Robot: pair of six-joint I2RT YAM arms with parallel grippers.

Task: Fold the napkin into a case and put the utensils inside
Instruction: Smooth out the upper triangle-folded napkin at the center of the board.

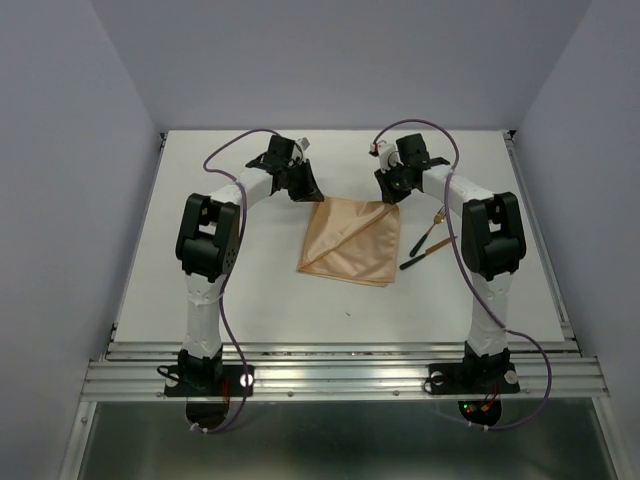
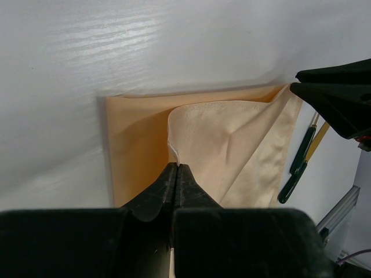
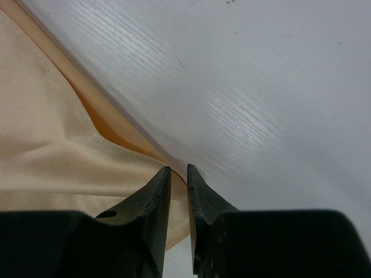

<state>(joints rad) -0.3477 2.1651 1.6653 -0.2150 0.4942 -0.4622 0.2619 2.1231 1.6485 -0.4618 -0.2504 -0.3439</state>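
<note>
Since the napkin is a thin, soft cloth, it is judged light and limp: it will sag and crease wherever it is unsupported, and a single layer may slip out of a weak pinch, so hold is best taken at a corner or along a hem, one layer at a time. It lies toward the far middle of the table, doubled over into a rough rectangle with a diagonal crease across its top layer; no case is formed yet. The left gripper sits at the napkin's far left corner, its jaws closed together on a raised edge of the upper layer. The right gripper is at the far right corner, its jaws a narrow gap apart astride the corner's edge; whether the pads bear on the cloth cannot be told. The utensils, slim with dark handles and gold heads, lie just beside the napkin's right edge, apart from it and close to the right arm; a sweep of that arm or a dragged fold could disturb them. Purple cables run along both arms, apart from the cloth
</note>
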